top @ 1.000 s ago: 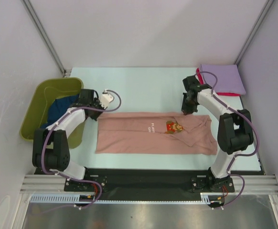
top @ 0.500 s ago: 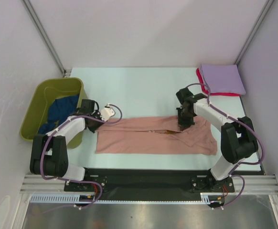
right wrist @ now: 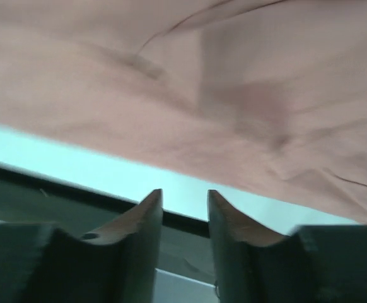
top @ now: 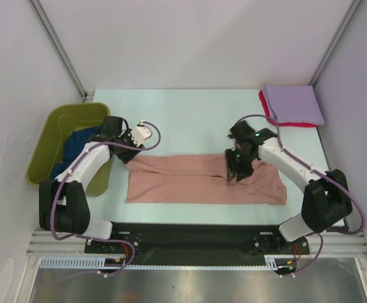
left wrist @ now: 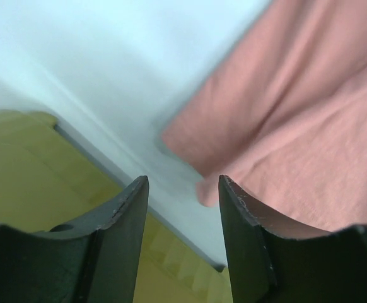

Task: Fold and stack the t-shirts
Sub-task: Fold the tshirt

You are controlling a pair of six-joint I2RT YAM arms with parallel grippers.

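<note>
We see the pink shirt (top: 196, 182) lying as a long strip along the worktop's near edge. Left hand (left wrist: 182, 184) at its left end, right hand (right wrist: 185, 193) over its right half, both parted, gripping nothing.

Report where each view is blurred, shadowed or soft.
Top external: sharp and evenly lit, only faint shadows on the table. Left wrist: the edge of the salmon-pink t-shirt and the olive-green tub smear with blur. Right wrist: the same cloth looks soft, with a darker shadow patch across it.
</note>
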